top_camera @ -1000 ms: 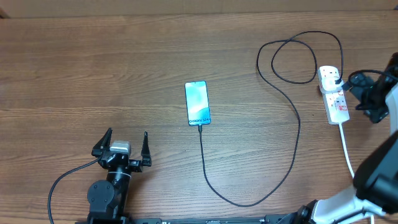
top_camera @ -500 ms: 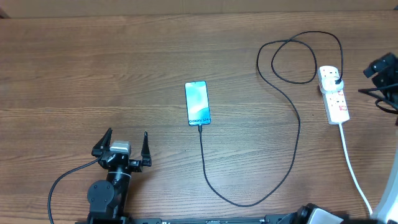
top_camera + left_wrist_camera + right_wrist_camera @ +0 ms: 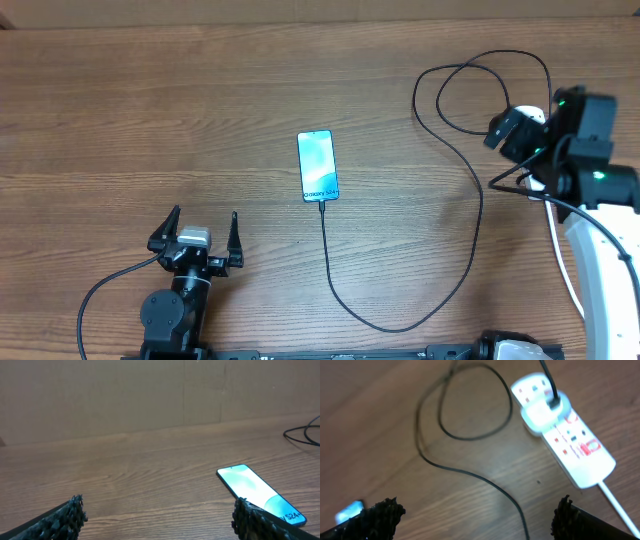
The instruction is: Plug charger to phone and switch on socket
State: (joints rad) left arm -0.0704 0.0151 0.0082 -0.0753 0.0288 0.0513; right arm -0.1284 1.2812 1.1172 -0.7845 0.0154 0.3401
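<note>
Charger [image 3: 323, 240] joins phone [image 3: 317, 166] and socket [image 3: 570, 445] at right edge; switching-on seemingly remains; left gripper [image 3: 205, 214] and right gripper [image 3: 477, 507] gape empty.

It looked like a robotics lab bench: a wood-grain counter [image 3: 150, 120], two arms [image 3: 175, 310] at its edge, a plain brown wall [image 3: 125, 395] behind.

The only wording I can make out is on the phone [image 3: 318, 166]: "Galaxy S24" runs along the lower end of its lit screen in the overhead view. The left wrist view catches only the "S24" part. The socket [image 3: 575, 450] carries red marks by its switches, too blurred to read.
</note>
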